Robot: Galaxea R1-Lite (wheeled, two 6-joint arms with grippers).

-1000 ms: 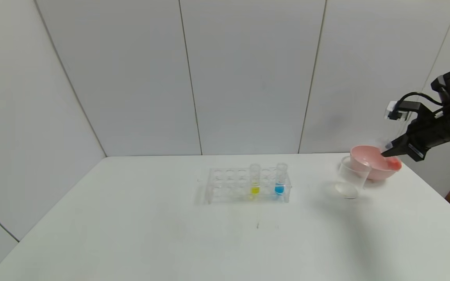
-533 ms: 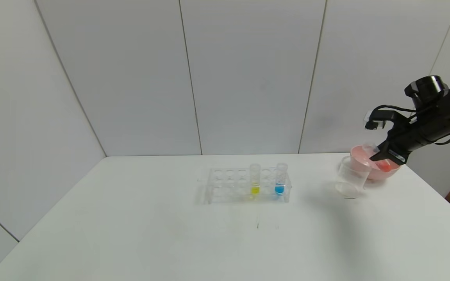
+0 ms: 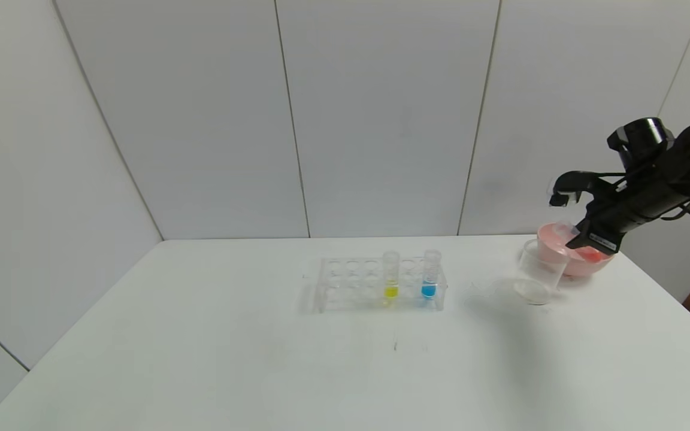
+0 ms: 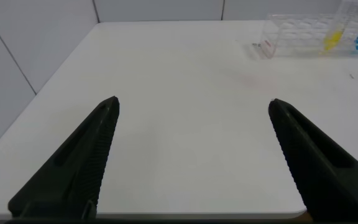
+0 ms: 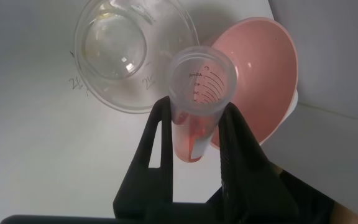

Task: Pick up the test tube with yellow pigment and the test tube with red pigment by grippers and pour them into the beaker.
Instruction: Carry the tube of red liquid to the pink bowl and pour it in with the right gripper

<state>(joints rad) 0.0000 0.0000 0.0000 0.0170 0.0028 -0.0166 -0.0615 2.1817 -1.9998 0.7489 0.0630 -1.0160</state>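
My right gripper [image 3: 583, 242] is shut on the test tube with red pigment [image 3: 565, 230], held tilted with its mouth toward the beaker [image 3: 538, 272]. In the right wrist view the tube [image 5: 201, 93] sits between the black fingers [image 5: 161, 134], its mouth over where the beaker [image 5: 132, 53] and the pink bowl meet; red liquid streaks its wall. The test tube with yellow pigment [image 3: 390, 275] stands upright in the rack [image 3: 348, 281]. My left gripper [image 4: 192, 104] hangs open over bare table, far from the rack [image 4: 291, 37].
A pink bowl [image 3: 547, 239] stands right behind the beaker near the table's right edge. A tube with blue liquid [image 3: 430, 276] stands in the rack beside the yellow one. The rack sits mid-table, well left of the beaker.
My right gripper has swung left and down from over the pink bowl toward the beaker, carrying the red tube and tipping its mouth further over. The rack's tubes have not moved.
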